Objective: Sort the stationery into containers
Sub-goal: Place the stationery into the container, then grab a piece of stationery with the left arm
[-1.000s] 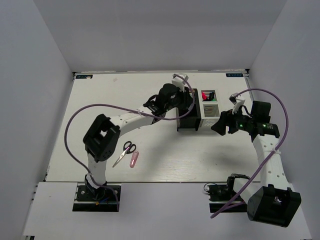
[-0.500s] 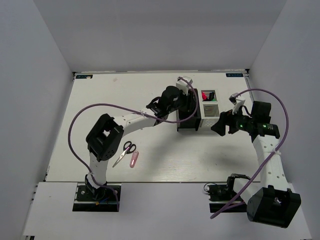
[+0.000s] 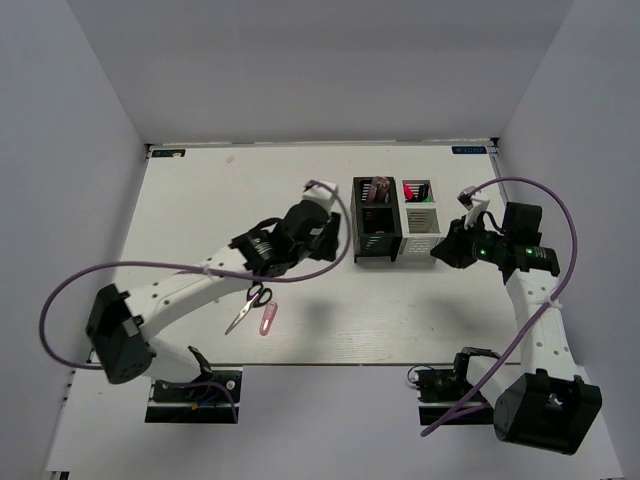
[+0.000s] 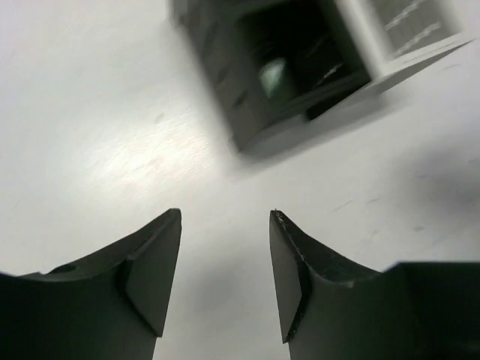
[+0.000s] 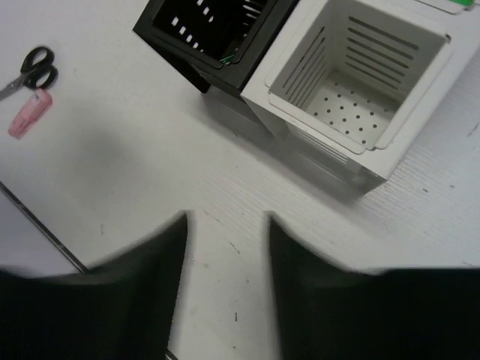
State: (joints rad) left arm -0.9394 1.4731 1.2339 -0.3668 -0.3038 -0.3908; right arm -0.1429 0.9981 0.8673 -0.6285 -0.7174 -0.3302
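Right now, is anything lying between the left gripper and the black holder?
Nothing. The left wrist view shows only bare white table between the open left gripper and the black holder ahead of it.

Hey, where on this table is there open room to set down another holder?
Bare table at the far left, behind the left arm, and along the near edge between the pink cutter and the right arm's base. Crowded: the black holder and white holder, flanked by left gripper and right gripper.

Bright, even light, soft shadows; wrist views motion-blurred, glare on the table.
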